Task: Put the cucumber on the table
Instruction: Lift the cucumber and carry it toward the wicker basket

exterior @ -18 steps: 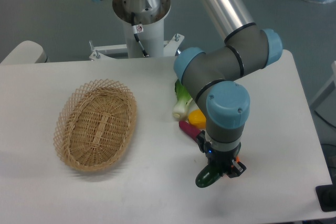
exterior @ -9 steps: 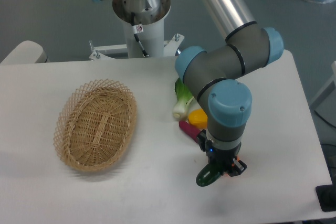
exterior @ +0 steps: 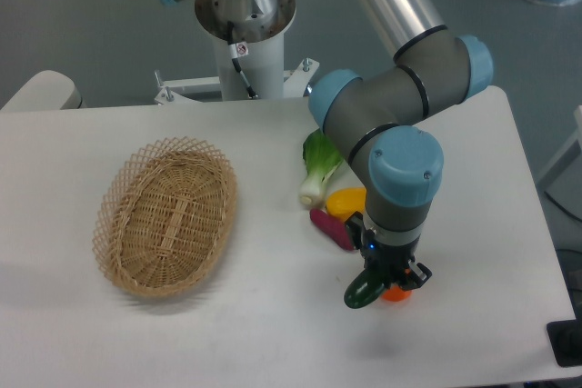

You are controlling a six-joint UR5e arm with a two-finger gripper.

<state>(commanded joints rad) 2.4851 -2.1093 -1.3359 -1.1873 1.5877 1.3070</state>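
Note:
The dark green cucumber [exterior: 362,291] hangs under my gripper [exterior: 386,281], only its lower rounded end showing beneath the wrist. The gripper is shut on the cucumber, well above the white table [exterior: 273,333] at the front right. The cucumber does not touch the tabletop. An orange bit [exterior: 395,294] shows right beside the gripper's fingers.
A woven wicker basket [exterior: 168,215] lies empty on the left. Behind the gripper sit a bok choy [exterior: 317,166], a yellow pepper [exterior: 346,200] and a purple eggplant [exterior: 331,229]. The arm's base post [exterior: 245,38] stands at the back.
The arm has shifted a little to the right, carrying the cucumber with it. More of the yellow pepper and eggplant now shows behind it.

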